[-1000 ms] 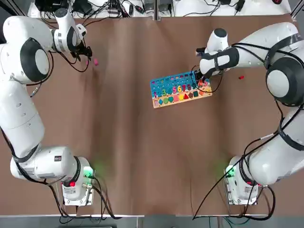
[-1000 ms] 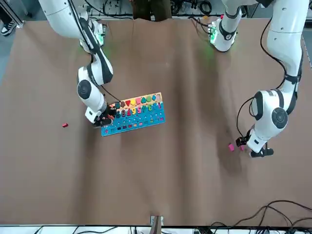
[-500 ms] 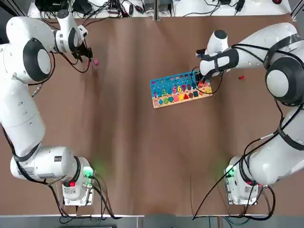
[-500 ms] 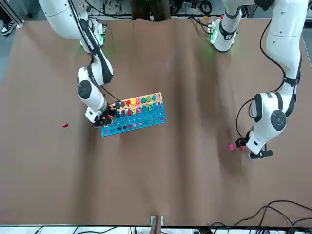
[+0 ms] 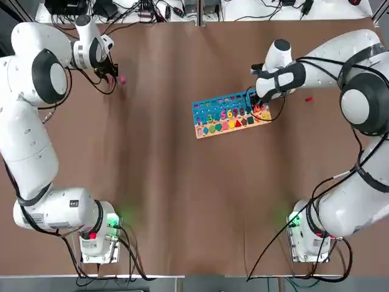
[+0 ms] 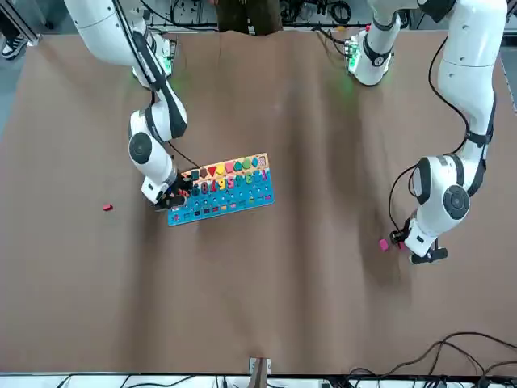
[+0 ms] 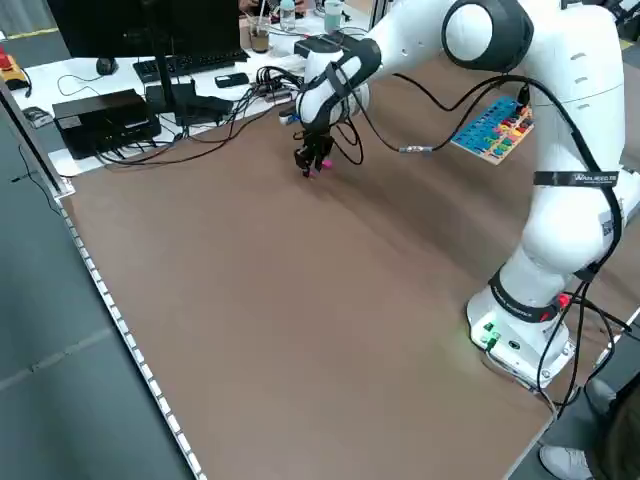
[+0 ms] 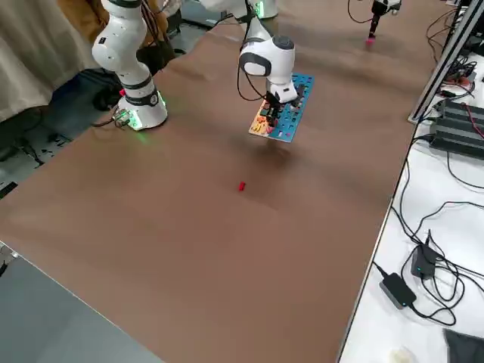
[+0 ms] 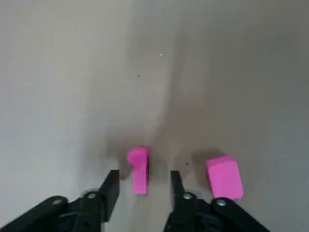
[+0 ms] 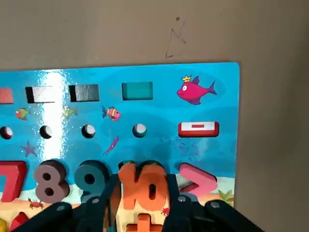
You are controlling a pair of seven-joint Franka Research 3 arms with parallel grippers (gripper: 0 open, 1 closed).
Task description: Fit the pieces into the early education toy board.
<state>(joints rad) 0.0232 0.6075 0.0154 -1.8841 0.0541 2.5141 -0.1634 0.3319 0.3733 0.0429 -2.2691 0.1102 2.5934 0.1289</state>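
In the left side view, a brown covering (image 7: 300, 350) is spread over the table. At eleven o'clock a white desk (image 7: 110, 80) is occupied by a black monitor (image 7: 105, 25) and keyboard (image 7: 190, 65); grey floor (image 7: 80, 400) is seen at eight o'clock.

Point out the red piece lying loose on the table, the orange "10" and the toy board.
Red piece (image 8: 242, 186): right side view, its upper face.
Orange "10" (image 10: 152, 187): right wrist view, its zero.
Toy board (image 6: 234, 207): front view, its blue field.

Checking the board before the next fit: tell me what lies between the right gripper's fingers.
Right gripper: an orange "10" piece over the board. The slot beneath is largely covered.
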